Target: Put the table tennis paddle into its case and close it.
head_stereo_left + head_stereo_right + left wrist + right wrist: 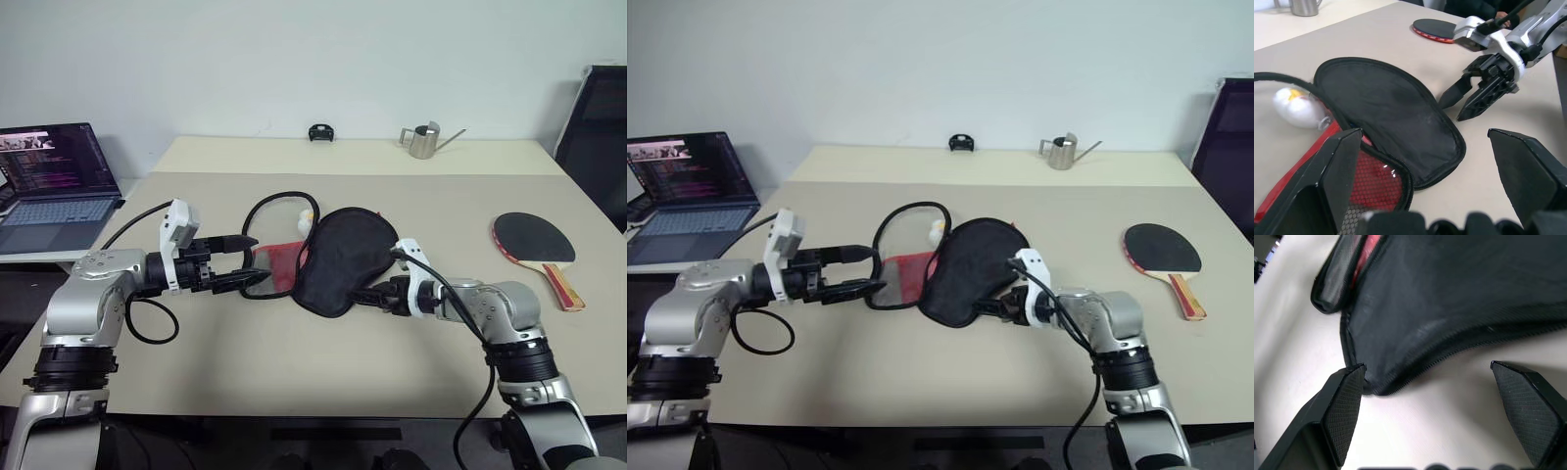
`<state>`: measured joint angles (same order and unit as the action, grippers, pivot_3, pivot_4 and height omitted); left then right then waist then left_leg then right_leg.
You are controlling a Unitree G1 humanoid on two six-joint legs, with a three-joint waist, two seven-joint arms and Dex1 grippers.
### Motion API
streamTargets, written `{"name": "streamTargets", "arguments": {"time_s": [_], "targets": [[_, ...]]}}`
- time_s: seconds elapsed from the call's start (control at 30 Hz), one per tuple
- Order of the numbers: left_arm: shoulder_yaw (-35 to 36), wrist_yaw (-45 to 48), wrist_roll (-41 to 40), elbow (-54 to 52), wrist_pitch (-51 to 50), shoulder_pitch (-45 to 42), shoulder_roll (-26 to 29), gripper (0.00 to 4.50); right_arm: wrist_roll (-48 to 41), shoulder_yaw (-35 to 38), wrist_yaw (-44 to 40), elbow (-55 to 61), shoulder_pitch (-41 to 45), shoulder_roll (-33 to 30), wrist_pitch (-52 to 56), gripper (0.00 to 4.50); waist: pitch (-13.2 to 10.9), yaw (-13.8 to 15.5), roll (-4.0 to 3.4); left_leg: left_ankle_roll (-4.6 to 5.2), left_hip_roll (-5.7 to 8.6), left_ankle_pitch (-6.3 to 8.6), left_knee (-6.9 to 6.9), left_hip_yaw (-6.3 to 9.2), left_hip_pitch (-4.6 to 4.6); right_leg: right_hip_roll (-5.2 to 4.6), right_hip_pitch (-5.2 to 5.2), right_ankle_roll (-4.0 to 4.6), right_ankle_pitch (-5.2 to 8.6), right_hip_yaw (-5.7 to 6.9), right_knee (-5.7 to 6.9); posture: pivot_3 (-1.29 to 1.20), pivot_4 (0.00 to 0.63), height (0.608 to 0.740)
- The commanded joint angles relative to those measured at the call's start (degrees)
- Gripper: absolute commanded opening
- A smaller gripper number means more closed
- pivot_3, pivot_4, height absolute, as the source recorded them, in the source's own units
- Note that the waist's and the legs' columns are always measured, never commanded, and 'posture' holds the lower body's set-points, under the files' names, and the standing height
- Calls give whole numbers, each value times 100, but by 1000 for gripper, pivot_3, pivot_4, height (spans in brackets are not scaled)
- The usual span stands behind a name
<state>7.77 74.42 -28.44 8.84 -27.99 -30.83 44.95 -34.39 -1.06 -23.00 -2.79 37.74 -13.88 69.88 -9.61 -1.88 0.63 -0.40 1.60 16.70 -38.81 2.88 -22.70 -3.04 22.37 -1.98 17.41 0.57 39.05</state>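
Observation:
The case [338, 257] lies open at the table's middle, its black lining facing up and its red mesh half [279, 264] to the left. The table tennis paddle [534, 240] rests black face up far to the right, apart from both grippers. My left gripper [253, 261] is open, level, its fingertips at the red half's left edge. My right gripper [359, 297] is open at the case's near right rim. In the right wrist view the case's zip edge [1449, 293] sits between the open fingers [1344, 401]. The left wrist view shows the case [1391, 112], paddle [1432, 27] and right gripper [1452, 111].
A small white ball [306, 220] lies within the black rim of the case's left half. An open laptop [54, 181] stands on a side desk at left. A metal watering can [423, 140] and a small black object [320, 132] sit at the far edge.

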Motion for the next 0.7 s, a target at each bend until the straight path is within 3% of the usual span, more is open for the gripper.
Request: {"name": "streamTargets", "arguments": {"time_s": [0.03, 0.3, 0.33, 0.43, 0.7], "targets": [[19, 37, -34, -115, 109, -170, 78, 4500, 56, 180, 150, -173, 304, 310, -231, 4466, 0, 0, 0, 0, 0, 0, 0, 1, 0, 0, 0, 0, 0, 1, 1, 0, 150, 740], [-12, -28, 3, -42, 215, -195, 65, 4500, 468, 265, 409, -766, 564, 582, -843, 4466, 0, 0, 0, -3, 1, -2, 0, 0, -2, 0, 2, 0, 0, 0, -2, 0, 150, 740], [-8, -38, 6, -41, 219, -190, 63, 4500, 511, 290, 435, -814, 570, 571, -883, 4299, 0, 0, 0, -7, 1, -4, 0, -1, -3, 0, 3, 0, 0, 0, -2, 0, 150, 740], [-2, -62, 20, -50, 237, -154, 57, 4500, 555, 363, 438, -878, 588, 535, -916, 3540, 0, 0, -1, -16, 1, -9, 0, -1, -3, 0, 3, 0, 0, 0, -1, 0, 150, 740], [-3, -113, 19, -48, 279, -116, 51, 4500, 632, 563, 408, -935, 656, 414, -971, 509, 0, 0, -1, -16, 1, -9, 0, -1, -3, 0, 3, 0, 0, -1, -1, 0, 150, 740]]}}
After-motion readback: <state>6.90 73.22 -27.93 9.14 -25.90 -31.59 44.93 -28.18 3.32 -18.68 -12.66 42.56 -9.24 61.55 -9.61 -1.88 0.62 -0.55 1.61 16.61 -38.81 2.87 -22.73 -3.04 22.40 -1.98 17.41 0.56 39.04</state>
